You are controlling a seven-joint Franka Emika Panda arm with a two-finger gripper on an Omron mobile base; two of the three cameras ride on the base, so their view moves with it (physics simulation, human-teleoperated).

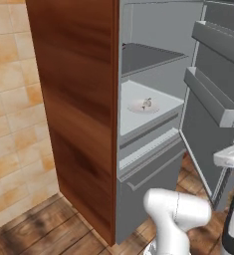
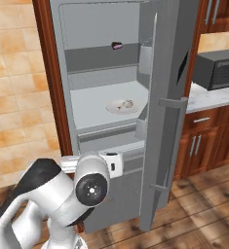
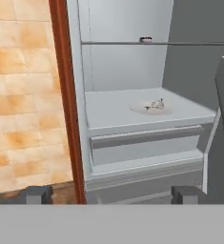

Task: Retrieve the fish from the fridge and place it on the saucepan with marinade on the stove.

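Observation:
The fridge (image 1: 83,99) stands open, its door (image 2: 167,97) swung out to the right. On the middle shelf lies the fish (image 3: 157,104), tiny and greyish-brown, on a pale round plate (image 3: 144,110). The base views show the fish (image 1: 147,103) (image 2: 128,103) on that same plate (image 1: 137,107) (image 2: 115,107). My gripper (image 3: 111,195) is open, outside the fridge, in front of and higher than the shelf, with its fingertips (image 3: 37,194) far apart and nothing between them. The saucepan, marinade and stove are out of view.
A small dark and pink item (image 2: 117,45) (image 3: 145,39) sits on the upper shelf. Door bins (image 1: 210,97) jut from the open door. A grey microwave (image 2: 218,68) rests on the counter at right. Tiled wall (image 1: 14,99) is to the left.

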